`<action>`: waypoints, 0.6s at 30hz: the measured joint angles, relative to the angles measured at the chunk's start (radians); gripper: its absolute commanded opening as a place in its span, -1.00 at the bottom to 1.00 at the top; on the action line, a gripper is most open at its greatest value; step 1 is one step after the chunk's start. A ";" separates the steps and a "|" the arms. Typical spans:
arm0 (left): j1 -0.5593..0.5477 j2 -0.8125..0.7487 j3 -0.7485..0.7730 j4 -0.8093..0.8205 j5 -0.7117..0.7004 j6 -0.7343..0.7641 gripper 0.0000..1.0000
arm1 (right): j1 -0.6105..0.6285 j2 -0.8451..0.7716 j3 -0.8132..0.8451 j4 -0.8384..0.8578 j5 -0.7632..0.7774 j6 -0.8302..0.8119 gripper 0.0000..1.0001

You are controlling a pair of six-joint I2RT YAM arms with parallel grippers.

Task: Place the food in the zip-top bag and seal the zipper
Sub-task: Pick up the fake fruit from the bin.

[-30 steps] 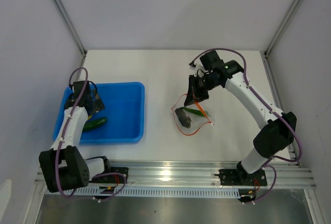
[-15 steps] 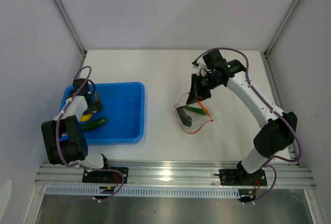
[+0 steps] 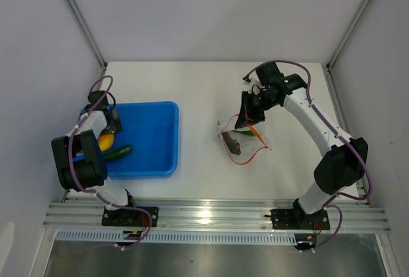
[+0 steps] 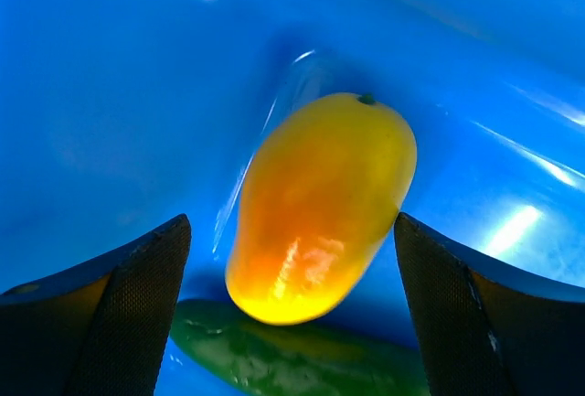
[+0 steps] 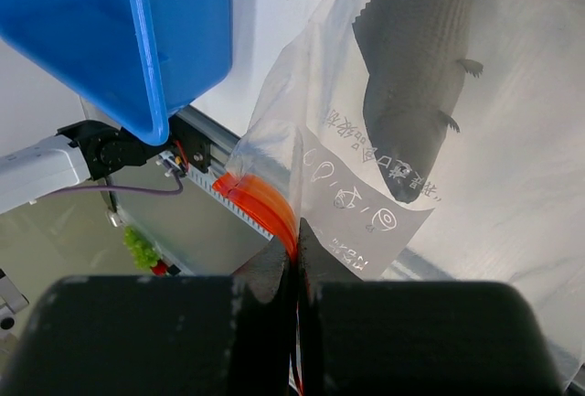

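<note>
The rounded yellow-orange food (image 4: 320, 204) lies in the blue tray (image 3: 153, 142), at its left end (image 3: 105, 141). A dark green piece (image 3: 117, 153) lies beside it and shows under it in the left wrist view (image 4: 302, 359). My left gripper (image 4: 288, 231) is open, with one finger on each side of the yellow piece and not touching it; it hangs over the tray's left end (image 3: 110, 123). My right gripper (image 5: 294, 251) is shut on the orange-red zipper (image 5: 260, 199) of the clear zip-top bag (image 5: 366, 176). The bag (image 3: 239, 146) holds a green piece (image 3: 241, 132) and a dark grey fish-shaped item (image 5: 416, 76).
The tray's corner (image 5: 174, 39) shows at the upper left of the right wrist view. The bag rests on the white table (image 3: 192, 91) right of the tray. Grey walls and aluminium posts ring the table; a metal rail (image 3: 211, 213) runs along the near edge.
My left arm has folded back and its gripper has shifted toward the tray's far left end, over the yellow piece. My right gripper has moved slightly right, pulling the bag's edge with it.
</note>
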 measured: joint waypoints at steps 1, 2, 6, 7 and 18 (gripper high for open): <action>0.000 0.013 0.004 0.000 -0.004 0.002 0.82 | -0.002 0.000 0.000 0.000 0.001 0.000 -1.00; 0.000 0.021 0.006 -0.001 -0.005 0.003 0.80 | -0.005 0.000 0.000 0.000 0.001 0.000 -1.00; 0.002 0.055 0.007 -0.002 -0.009 0.011 0.57 | -0.009 0.000 -0.002 0.001 0.006 0.001 -1.00; 0.004 0.061 0.007 -0.002 -0.009 0.013 0.52 | -0.010 0.000 -0.003 0.001 0.008 0.001 -1.00; 0.009 0.087 0.023 -0.005 0.019 0.026 -0.48 | -0.014 -0.031 -0.036 0.006 0.038 0.006 -1.00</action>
